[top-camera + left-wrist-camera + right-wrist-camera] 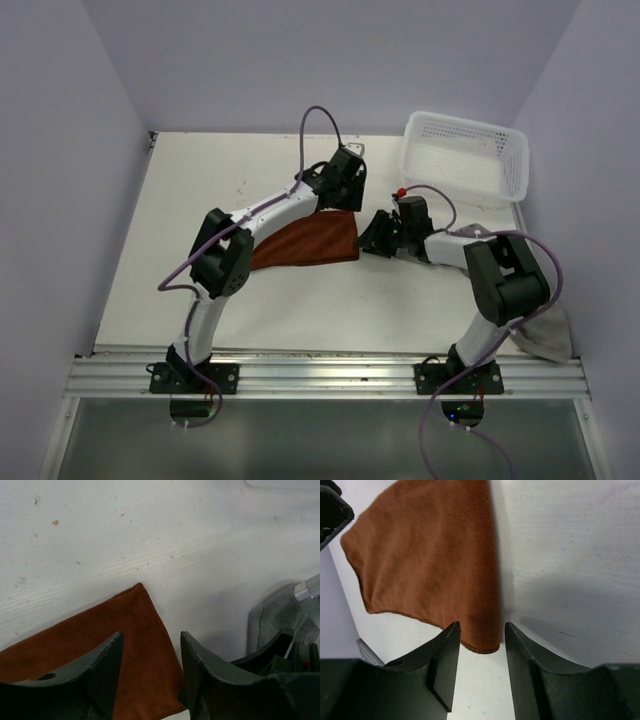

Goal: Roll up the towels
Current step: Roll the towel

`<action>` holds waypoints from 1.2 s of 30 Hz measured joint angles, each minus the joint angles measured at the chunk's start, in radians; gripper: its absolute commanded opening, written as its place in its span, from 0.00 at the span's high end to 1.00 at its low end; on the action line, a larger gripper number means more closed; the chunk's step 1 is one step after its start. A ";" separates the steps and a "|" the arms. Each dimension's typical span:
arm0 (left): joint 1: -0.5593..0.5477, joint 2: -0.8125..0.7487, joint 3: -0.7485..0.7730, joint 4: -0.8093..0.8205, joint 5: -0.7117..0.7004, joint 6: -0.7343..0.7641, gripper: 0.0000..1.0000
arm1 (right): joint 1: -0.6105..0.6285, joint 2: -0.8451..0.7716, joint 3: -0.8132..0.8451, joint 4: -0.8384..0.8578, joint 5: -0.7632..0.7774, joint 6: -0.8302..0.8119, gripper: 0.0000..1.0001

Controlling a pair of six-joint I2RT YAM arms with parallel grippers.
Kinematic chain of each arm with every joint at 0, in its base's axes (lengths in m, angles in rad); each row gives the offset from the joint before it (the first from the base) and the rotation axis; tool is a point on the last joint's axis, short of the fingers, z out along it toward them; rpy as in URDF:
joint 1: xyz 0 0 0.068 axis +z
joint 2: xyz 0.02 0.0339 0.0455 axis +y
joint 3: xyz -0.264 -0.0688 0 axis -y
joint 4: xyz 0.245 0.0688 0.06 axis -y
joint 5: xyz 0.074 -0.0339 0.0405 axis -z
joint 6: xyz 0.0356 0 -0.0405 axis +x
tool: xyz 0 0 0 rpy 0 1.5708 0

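Left hand (150, 667) stands open: its two dark fingers are apart with nothing clamped between them, and the far right corner of the rust-brown towel (125, 645) lies beneath the gap. Whether the fingertips touch the cloth cannot be told. From above, this hand is hidden under its own wrist housing.

Right hand (481, 660) is likewise open. Its fingers straddle the near right corner of the same towel, which reaches just to the mouth of the gap; contact cannot be confirmed.

Rust-brown towel lies flat and unrolled at mid-counter (200, 190). Its left end is covered by the left arm in the top view.

Grey towel (548, 338) lies bunched at the near right edge of the counter, beside the right arm's base. The arm's elbow hides part of it, and its shape is hard to make out.

Left wrist view shows a grey textured patch (280, 615) at the right edge; what it is cannot be determined.

White mesh basket (505, 140) sits at the far right corner, close behind the grey towel and apart from the rust-brown one.
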 measured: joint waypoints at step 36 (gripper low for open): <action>-0.070 0.262 0.199 -0.136 -0.113 0.010 0.55 | 0.069 0.085 -0.131 0.299 -0.018 0.073 1.00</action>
